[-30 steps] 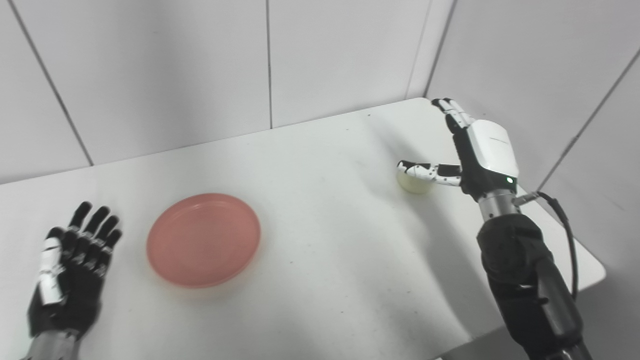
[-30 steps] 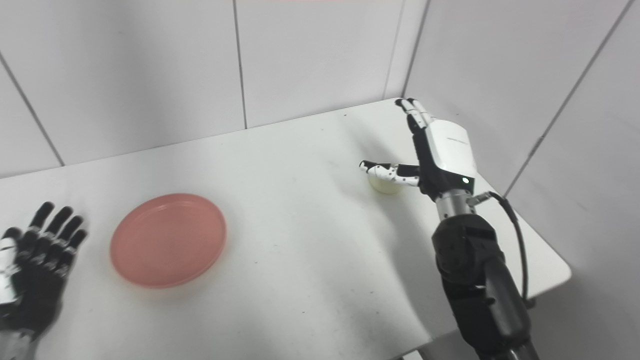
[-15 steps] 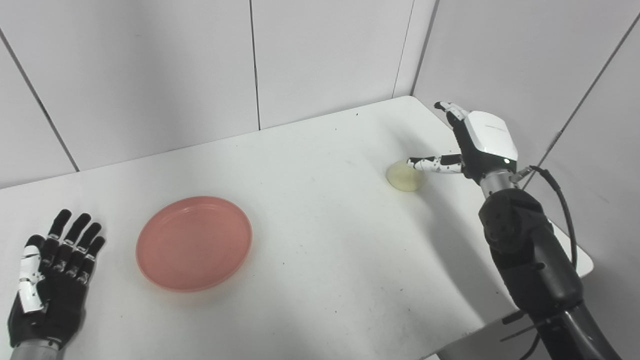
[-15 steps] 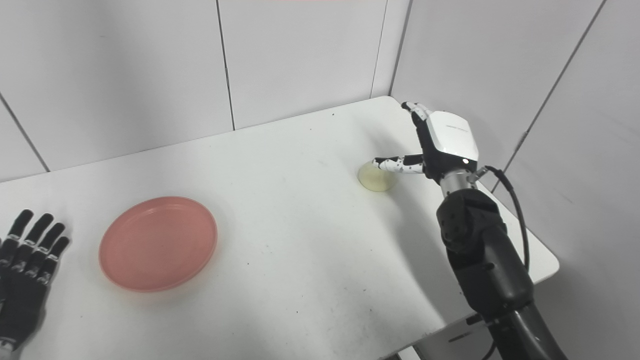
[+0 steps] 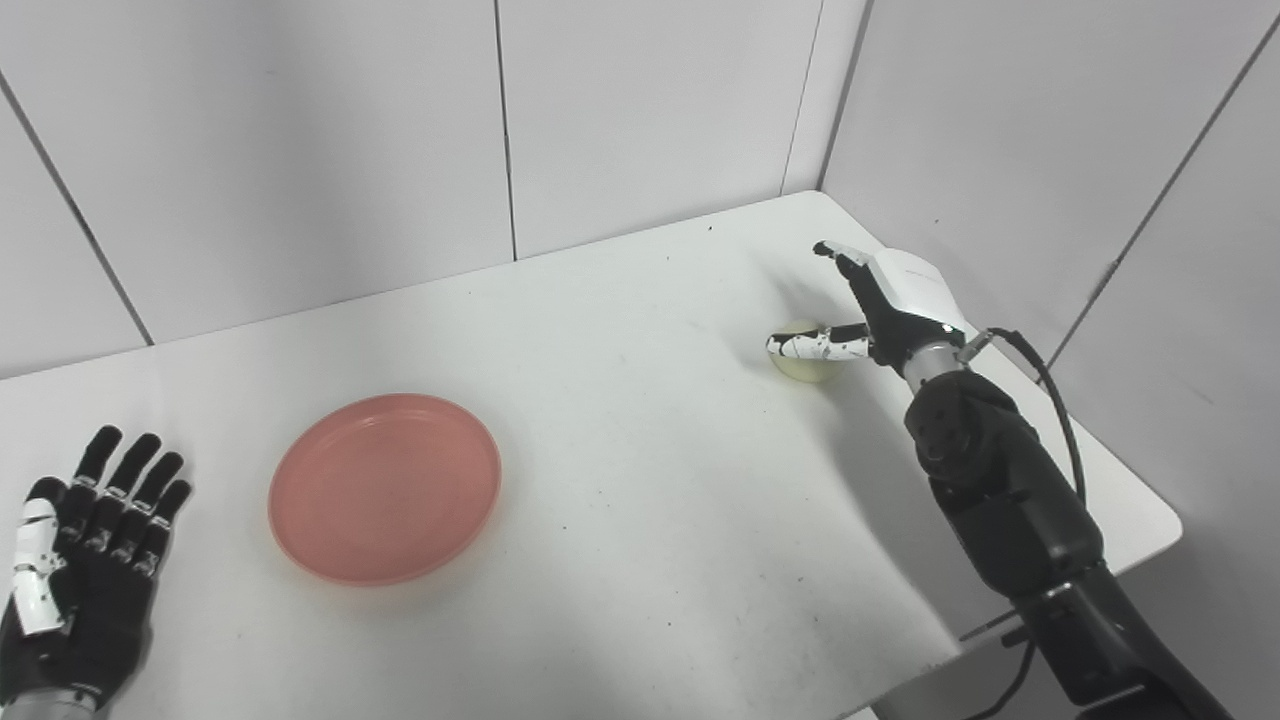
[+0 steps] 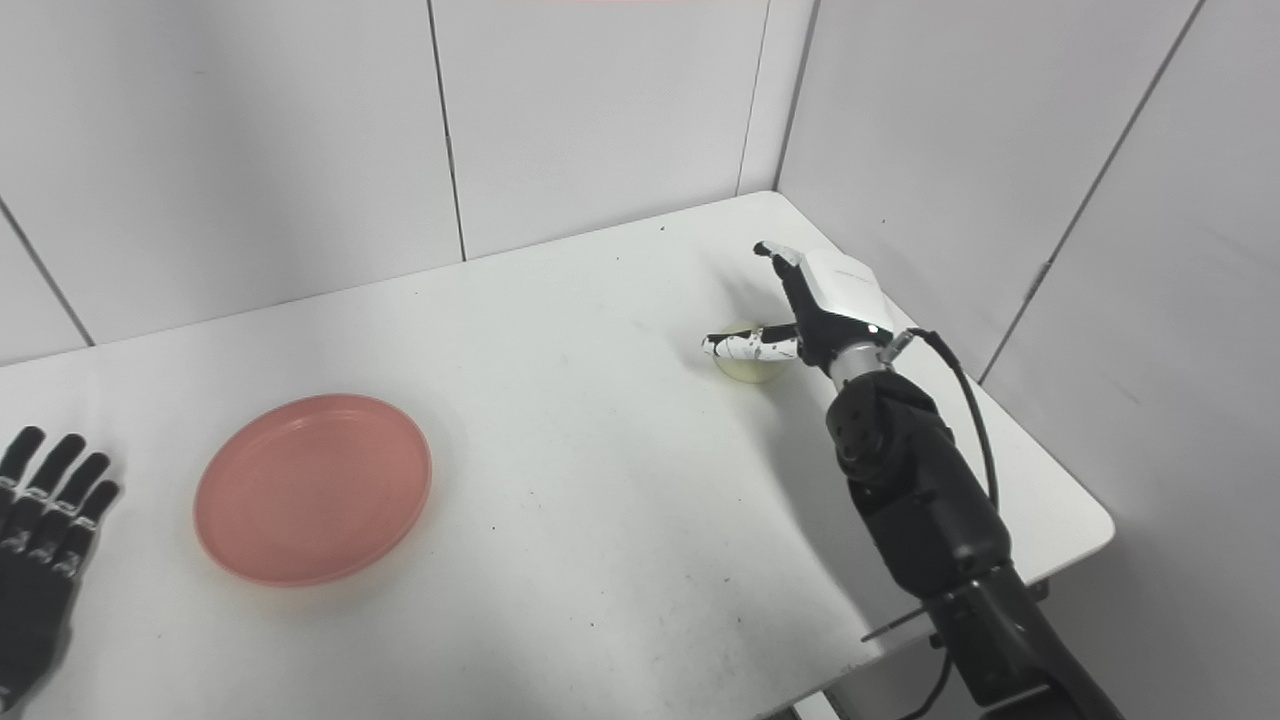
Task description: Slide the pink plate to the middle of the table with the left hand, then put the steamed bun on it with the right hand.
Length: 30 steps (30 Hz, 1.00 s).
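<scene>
While the left hand [image 5: 85,545] is laid flat and spread on the counter [image 5: 650,500], nothing is held. The right hand [image 5: 880,305] is spread over the steamed bun [image 5: 803,366], unclosed; the pink plate [image 5: 385,487] is untouched.

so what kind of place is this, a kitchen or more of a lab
Most likely a lab test cell, not a kitchen: a bare white table set into a corner of plain panel walls, holding only a pink plate and a steamed bun.

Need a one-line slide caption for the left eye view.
Right hand open around the steamed bun near the table's far right corner; pink plate left of centre, left hand flat beside it.
</scene>
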### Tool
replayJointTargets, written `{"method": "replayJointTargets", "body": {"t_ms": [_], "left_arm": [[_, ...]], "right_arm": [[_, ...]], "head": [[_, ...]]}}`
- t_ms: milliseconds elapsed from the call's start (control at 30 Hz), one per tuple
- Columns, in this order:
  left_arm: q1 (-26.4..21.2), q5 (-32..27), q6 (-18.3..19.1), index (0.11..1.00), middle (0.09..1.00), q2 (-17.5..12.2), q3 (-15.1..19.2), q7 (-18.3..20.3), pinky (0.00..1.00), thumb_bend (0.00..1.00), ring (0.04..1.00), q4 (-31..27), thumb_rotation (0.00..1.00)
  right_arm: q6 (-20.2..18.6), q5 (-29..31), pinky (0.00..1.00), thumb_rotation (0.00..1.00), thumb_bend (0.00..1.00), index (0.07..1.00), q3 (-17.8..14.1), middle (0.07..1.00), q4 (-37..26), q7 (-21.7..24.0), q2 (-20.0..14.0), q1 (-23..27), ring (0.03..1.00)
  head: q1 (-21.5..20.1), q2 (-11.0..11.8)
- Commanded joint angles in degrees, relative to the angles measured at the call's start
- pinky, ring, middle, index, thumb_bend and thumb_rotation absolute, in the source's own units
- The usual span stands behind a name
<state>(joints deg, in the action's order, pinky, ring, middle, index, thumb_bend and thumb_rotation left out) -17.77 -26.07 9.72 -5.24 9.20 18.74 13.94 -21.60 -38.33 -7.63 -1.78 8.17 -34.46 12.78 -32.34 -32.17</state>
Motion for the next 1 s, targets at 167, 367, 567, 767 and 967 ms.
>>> {"method": "replayJointTargets", "body": {"t_ms": [167, 367, 567, 767, 967], "left_arm": [[1.80, 0.59, 3.92, 0.901, 0.895, -0.06, -0.06, -2.68, 0.94, 0.33, 0.903, 0.17, 1.00], [1.83, 0.28, 4.12, 0.900, 0.896, -0.19, -0.22, -2.67, 0.95, 0.35, 0.905, -0.29, 1.00], [1.84, 0.10, 4.08, 0.903, 0.897, -0.15, -0.08, -2.45, 0.95, 0.35, 0.904, -0.45, 1.00], [2.09, -0.22, 4.20, 0.904, 0.898, -0.08, -0.06, -2.06, 0.95, 0.36, 0.905, -1.40, 1.00], [2.33, -0.12, 4.55, 0.902, 0.898, -0.03, -0.14, -2.06, 0.95, 0.36, 0.906, -2.42, 1.00]], "right_arm": [[-0.59, 2.52, 0.73, 0.50, 0.88, 0.872, 1.46, 0.898, -0.58, 1.34, -2.27, 3.79, 0.850], [-2.48, 2.92, 0.73, 0.47, 0.88, 0.878, 2.40, 0.907, 0.60, 3.60, -3.34, 4.72, 0.865], [-3.10, 3.20, 0.74, 0.43, 0.87, 0.873, 3.26, 0.910, 1.92, 4.72, -4.72, 4.88, 0.869], [-3.50, 3.19, 0.74, 0.40, 0.87, 0.876, 4.17, 0.913, 3.58, 5.30, -6.13, 4.97, 0.873], [-4.76, 2.71, 0.74, 0.41, 0.87, 0.891, 4.99, 0.923, 4.34, 6.33, -7.65, 5.01, 0.879]], "head": [[0.01, -0.84], [0.07, -1.46], [0.05, -1.89], [0.19, -2.26], [0.25, -2.49]]}}
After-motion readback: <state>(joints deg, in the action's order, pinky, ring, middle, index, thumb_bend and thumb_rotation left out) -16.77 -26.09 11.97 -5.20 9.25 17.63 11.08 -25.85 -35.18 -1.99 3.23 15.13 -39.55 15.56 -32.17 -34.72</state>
